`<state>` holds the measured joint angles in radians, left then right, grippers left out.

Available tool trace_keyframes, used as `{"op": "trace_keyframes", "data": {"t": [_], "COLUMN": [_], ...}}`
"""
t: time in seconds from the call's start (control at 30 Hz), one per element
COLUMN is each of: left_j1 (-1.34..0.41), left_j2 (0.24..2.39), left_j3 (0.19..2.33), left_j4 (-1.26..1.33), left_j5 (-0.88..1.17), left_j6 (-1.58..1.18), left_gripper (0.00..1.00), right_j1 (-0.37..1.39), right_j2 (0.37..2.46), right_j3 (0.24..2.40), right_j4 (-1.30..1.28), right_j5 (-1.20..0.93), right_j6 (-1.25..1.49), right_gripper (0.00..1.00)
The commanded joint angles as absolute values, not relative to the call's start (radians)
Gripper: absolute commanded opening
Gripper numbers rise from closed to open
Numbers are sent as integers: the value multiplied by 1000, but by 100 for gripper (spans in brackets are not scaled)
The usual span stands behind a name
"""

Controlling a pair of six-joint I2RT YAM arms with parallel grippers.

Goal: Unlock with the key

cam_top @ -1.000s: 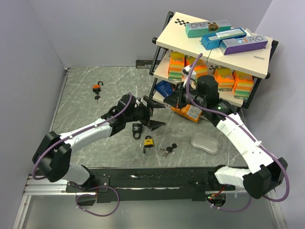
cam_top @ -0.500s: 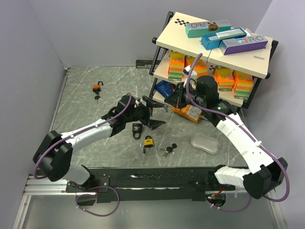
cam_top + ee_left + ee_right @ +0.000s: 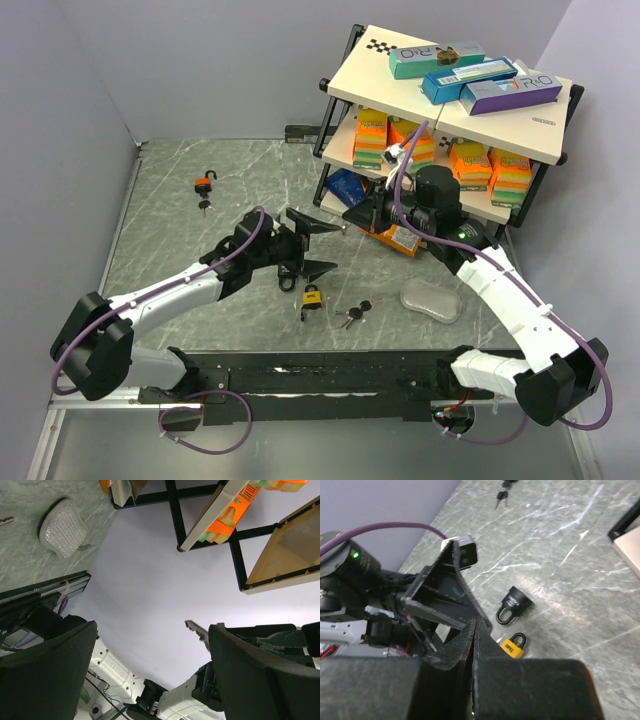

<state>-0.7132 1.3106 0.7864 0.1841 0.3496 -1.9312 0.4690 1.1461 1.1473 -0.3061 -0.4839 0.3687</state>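
Above a yellow padlock [image 3: 312,297], a small black padlock [image 3: 514,602] and a bunch of dark keys [image 3: 352,313] lying on the grey marbled table [image 3: 180,240] beside the black-framed shelf rack [image 3: 365,78], the left gripper [image 3: 325,243] stands wide open and empty, its arm stretched low toward the right gripper [image 3: 350,213], clamped shut on a thin silver key [image 3: 194,628].

The left arm [image 3: 190,285] reaches low and forward from its base, wrist rolled so that the left gripper [image 3: 335,247] points right with its jaws spread wide, one above the other. The right arm [image 3: 510,300] bends up at the elbow and angles left; the right gripper [image 3: 355,212] faces the left one, fingers [image 3: 455,652] pressed together on a key [image 3: 194,627]
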Motion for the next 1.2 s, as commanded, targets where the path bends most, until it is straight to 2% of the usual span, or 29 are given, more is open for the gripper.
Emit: {"op": "trace_keyframes", "data": {"t": [0.0, 0.43, 0.73, 0.83, 0.93, 0.97, 1.07, 1.17], "left_j1": [-719, -738, -759, -759, -759, -758, -758, -758], "left_j2": [1313, 1325, 1333, 1321, 1307, 1305, 1296, 1295], "left_j3": [824, 870, 861, 838, 825, 825, 822, 824], "left_j4": [152, 196, 259, 273, 270, 261, 250, 238], "left_j5": [345, 318, 316, 302, 295, 290, 281, 279], "left_j6": [-2324, -2413, -2456, -2471, -2477, -2479, -2474, -2468], "left_gripper": [98, 96, 86, 79, 66, 57, 44, 37], "right_j1": [502, 577, 606, 607, 611, 611, 612, 614], "right_j2": [1112, 1086, 1089, 1085, 1081, 1080, 1074, 1066], "right_j3": [1135, 1077, 1051, 1048, 1042, 1040, 1037, 1028], "right_j4": [-232, -210, -221, -224, -233, -236, -247, -252], "right_j5": [-531, -517, -471, -476, -476, -474, -472, -469], "right_j6": [348, 265, 227, 227, 225, 225, 225, 227], "right_gripper": [0, 0, 0, 0, 0, 0, 0, 0]}}
